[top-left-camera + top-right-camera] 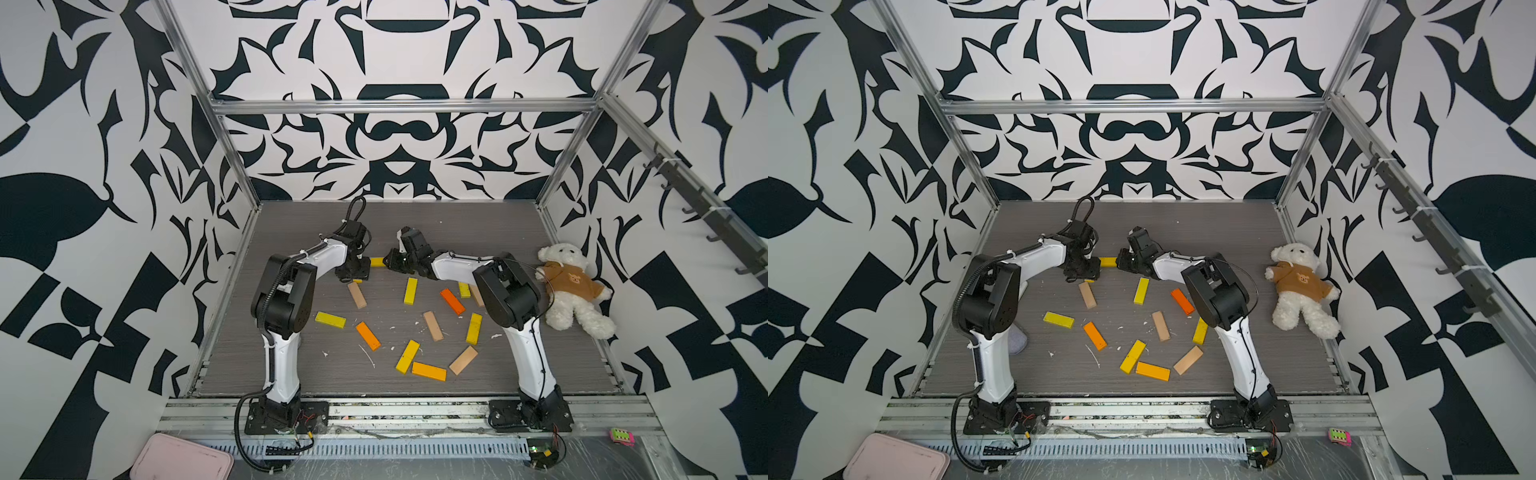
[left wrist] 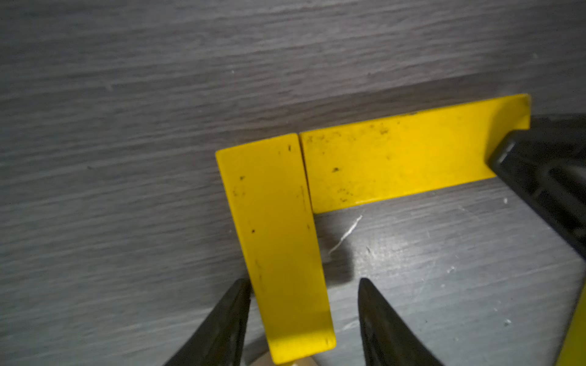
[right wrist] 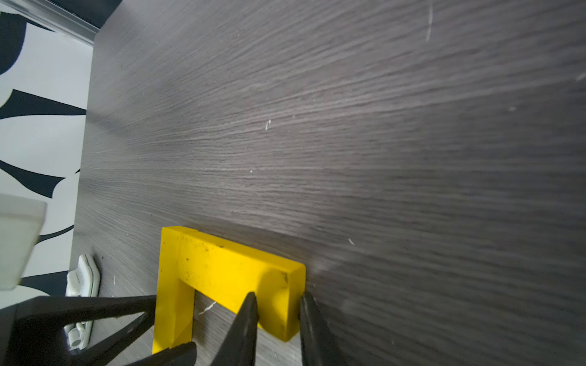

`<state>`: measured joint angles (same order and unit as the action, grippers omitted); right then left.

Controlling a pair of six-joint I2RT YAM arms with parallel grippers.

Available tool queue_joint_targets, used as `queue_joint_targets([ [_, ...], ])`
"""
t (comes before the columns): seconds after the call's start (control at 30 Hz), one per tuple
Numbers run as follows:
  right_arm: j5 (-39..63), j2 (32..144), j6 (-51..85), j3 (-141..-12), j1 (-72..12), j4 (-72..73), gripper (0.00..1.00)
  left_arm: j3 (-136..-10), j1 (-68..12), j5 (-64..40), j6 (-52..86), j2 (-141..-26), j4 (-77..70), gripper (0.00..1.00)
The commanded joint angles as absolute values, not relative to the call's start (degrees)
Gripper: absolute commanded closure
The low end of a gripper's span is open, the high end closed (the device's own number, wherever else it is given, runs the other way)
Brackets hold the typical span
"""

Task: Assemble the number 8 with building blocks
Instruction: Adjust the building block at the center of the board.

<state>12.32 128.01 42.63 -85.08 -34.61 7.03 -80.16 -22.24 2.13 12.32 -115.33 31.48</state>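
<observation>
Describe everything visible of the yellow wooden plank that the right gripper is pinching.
The flat rectangular yellow wooden plank has a glossy painted face marked with dark specks and scuffs. It lies flat on the grey wood-grain tabletop, toward the far side. One short end butts against the long side of a second yellow plank, forming an L-shaped corner. The right gripper is shut across its other end, clamping its long edges.

Teddy bear [image 1: 571,286] right of scattered blocks [image 1: 410,291]
</observation>
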Motion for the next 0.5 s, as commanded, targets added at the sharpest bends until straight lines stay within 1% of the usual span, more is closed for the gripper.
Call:
queue_joint_targets([
  [0.0, 11.3, 126.2, 40.6, -86.9, -34.7, 6.1, 0.72, -80.0, -22.1, 2.3, 13.1, -112.6, 32.5, 0.35],
  [0.23, 11.1, 121.4, 38.1, -85.3, -34.8, 4.5, 0.64, -78.2, -22.1, 2.5, 15.4, -105.9, 33.2, 0.32],
  [0.47, 10.3, 114.0, 33.7, -80.1, -36.7, 3.0, 0.50, -69.3, -22.2, 1.8, 19.5, -95.5, 32.4, 0.29],
])
